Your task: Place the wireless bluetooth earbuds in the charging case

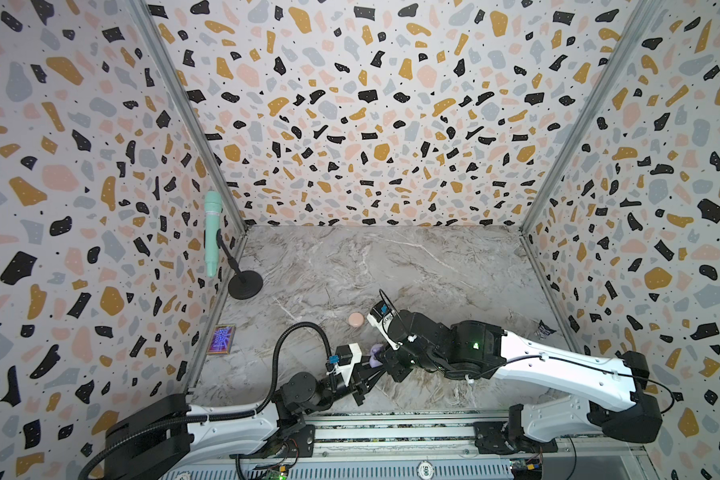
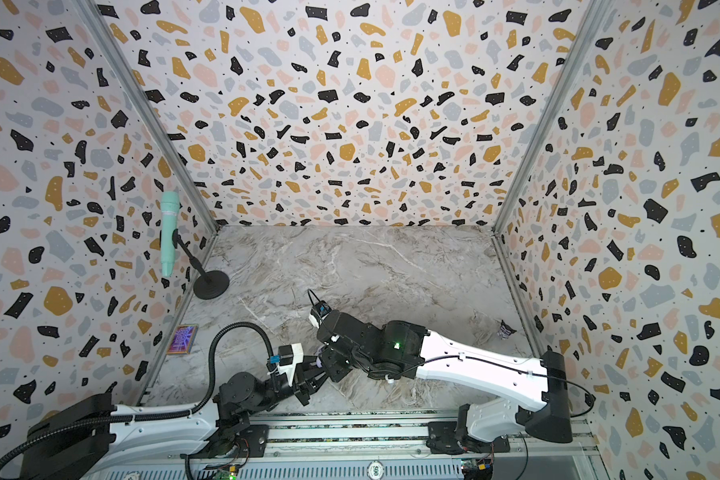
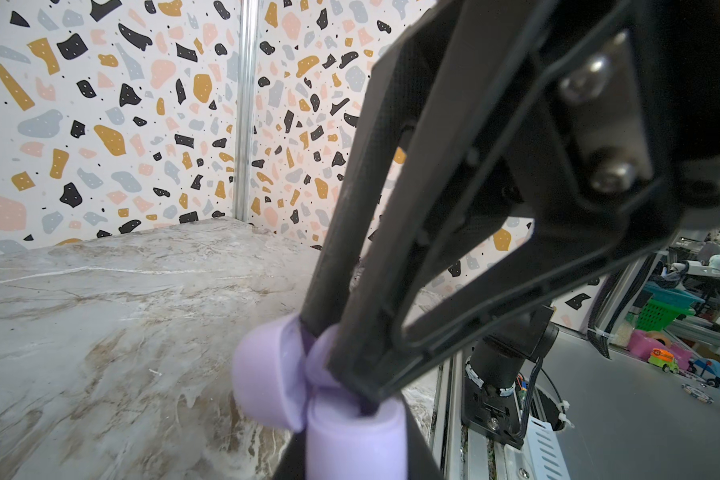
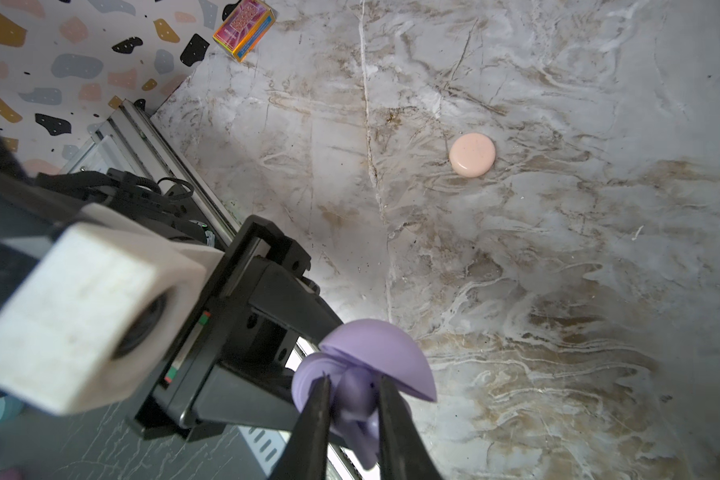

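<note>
- Being pinched by the closed left gripper, the open lavender charging case is held near the table's front edge.
- A lavender earbud is flanked by the narrowed right gripper (grip unclear).
- Bare marble is seen beyond.

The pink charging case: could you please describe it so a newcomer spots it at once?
On the marble tabletop, look beside the right arm's wrist camera. The pink charging case lies there flat and shut; the lavender case is open and gripped.
</note>
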### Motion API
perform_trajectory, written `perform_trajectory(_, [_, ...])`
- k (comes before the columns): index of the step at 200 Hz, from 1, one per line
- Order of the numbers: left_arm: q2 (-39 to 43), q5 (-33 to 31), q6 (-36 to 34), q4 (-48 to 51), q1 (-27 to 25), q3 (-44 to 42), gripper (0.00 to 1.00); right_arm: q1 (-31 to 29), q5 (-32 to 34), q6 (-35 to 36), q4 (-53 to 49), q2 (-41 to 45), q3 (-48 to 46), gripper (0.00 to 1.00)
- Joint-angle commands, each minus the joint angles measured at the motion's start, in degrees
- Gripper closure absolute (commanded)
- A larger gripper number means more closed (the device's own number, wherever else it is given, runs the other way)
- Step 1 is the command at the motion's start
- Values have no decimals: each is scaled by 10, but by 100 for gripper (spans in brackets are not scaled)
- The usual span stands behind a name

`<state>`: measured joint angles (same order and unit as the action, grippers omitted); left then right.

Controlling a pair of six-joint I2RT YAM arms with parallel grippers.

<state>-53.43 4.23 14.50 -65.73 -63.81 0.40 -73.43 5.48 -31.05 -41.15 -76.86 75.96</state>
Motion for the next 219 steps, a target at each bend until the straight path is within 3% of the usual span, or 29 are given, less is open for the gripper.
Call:
perform_trajectory(1, [6,17,-12,-50,-1,4,100,11,-16,-6,4,14,-13,79])
perform_trajectory(62, [7,18,-15,-50,-1,2,100,31,-50,-9,22,31,-23,84])
perform_trajectory(219, [1,26,-10,-63,-2,1,100,52,-107,-7,123,78,-66,85])
